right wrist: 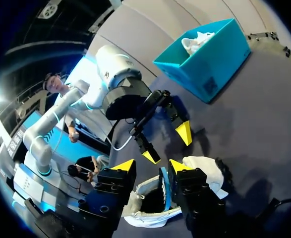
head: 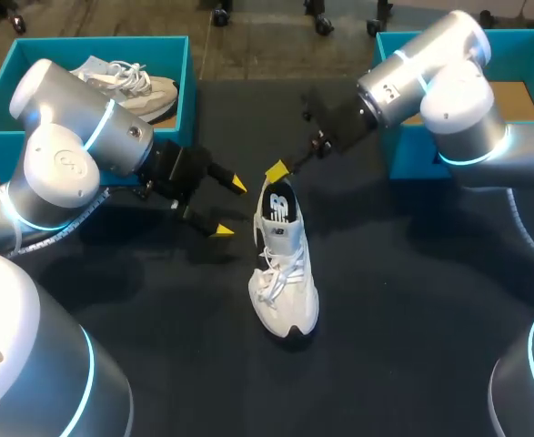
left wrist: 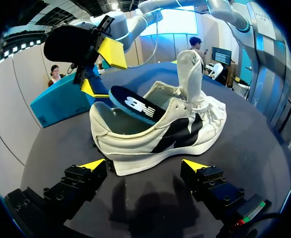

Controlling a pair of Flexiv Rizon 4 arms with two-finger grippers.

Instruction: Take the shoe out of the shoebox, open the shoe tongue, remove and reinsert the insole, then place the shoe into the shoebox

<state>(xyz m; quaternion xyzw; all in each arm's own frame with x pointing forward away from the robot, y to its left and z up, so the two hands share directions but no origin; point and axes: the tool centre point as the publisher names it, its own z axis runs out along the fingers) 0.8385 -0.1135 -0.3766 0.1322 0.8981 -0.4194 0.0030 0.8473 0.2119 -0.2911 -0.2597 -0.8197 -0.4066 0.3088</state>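
There are two shoes, two blue boxes and two pincers. One white shoe stands in the middle of the black tabletop, with its toe toward the near edge. Its tongue stands straight up. A dark blue insole sticks out of the heel end.

The other shoe lies in the box at the far left corner. The box at the far right corner shows a brown floor, and the right arm hides part of it.

The left pincer is spread wide and holds nothing. It is just beside the heel of the shoe on the tabletop. The right pincer is over the heel. Its fingers are apart, and the end of the insole is between them, close to one finger.
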